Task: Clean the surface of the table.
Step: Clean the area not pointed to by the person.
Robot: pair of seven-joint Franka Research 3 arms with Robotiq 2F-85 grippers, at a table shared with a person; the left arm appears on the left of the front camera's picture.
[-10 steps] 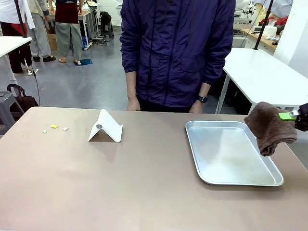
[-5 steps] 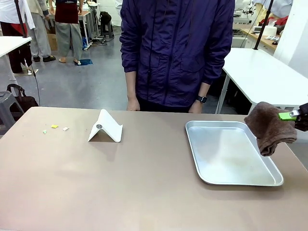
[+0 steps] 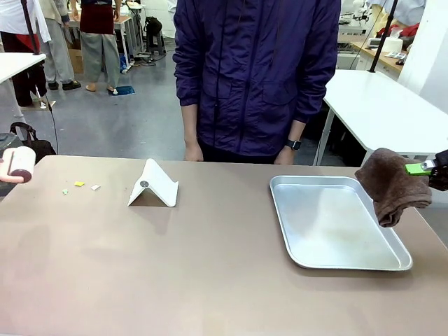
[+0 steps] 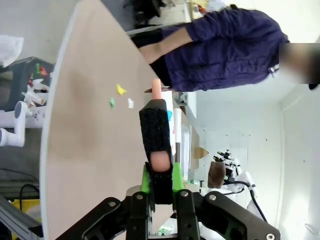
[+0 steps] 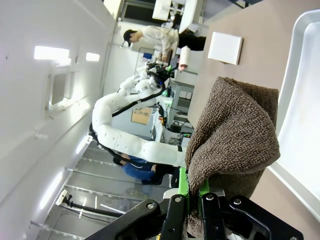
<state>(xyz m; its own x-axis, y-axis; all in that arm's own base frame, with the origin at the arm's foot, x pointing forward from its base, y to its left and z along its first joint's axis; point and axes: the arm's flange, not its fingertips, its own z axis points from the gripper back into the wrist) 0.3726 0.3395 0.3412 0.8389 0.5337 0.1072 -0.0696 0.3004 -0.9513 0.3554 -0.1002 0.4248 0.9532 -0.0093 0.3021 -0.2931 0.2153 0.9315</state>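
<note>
Left of the table, a roller has appeared.

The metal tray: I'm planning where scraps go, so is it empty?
Empty. The tray shows bare metal throughout; the brown cloth hangs from the right gripper by its right edge, not resting inside.

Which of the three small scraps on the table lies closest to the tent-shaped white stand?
The white scrap, rightmost of the three; the yellow scrap and green scrap lie farther left of the white stand.
</note>
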